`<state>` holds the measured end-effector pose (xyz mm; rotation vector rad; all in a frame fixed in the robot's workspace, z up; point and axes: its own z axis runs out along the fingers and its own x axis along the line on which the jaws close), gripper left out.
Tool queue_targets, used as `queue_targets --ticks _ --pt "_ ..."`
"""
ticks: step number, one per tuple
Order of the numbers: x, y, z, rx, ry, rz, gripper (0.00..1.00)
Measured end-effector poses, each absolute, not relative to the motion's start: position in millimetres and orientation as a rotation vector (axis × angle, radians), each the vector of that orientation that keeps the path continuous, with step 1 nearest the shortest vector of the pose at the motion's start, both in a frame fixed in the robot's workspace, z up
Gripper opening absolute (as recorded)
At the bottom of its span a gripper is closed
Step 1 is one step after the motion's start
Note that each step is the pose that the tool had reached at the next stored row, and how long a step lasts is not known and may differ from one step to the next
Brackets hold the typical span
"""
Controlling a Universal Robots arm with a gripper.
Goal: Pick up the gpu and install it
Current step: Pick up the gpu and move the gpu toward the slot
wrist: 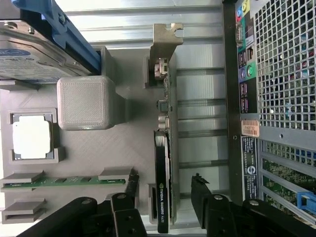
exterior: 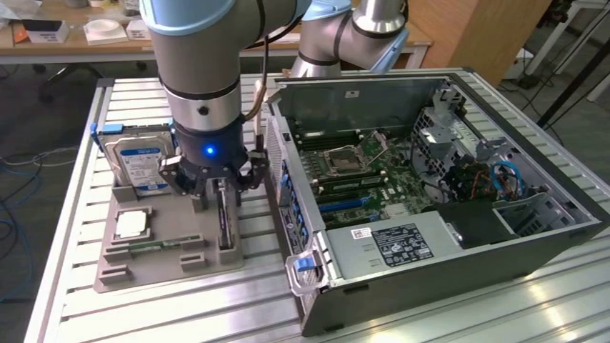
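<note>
The gpu (wrist: 163, 168) is seen standing on its long edge in a slot of the gray holder tray (exterior: 153, 270), along the tray's side nearest the computer case (exterior: 448, 214). Its silver bracket is at the tray's hard drive (exterior: 138, 163) end. The gripper (exterior: 218, 187) is held just above the tray, over the card. Its fingers (wrist: 129, 200) are spread on either side of the card with a gap at each face, so nothing is gripped. A processor (exterior: 131, 224) is laid flat and a memory stick (exterior: 153, 246) stands on its long edge in the tray.

Open computer case (exterior: 448, 293) on slatted table (exterior: 191, 314), grey holder tray (exterior: 124, 275) with hard drive (exterior: 136, 163), processor chip (exterior: 131, 224), memory stick (exterior: 153, 247)
</note>
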<state>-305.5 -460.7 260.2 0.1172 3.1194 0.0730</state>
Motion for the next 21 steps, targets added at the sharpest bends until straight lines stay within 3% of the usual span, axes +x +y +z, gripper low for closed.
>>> queue_targets --ticks 21 --pt "-305.6 -451.3 238.8 0.117 3.119 0.073 0.55"
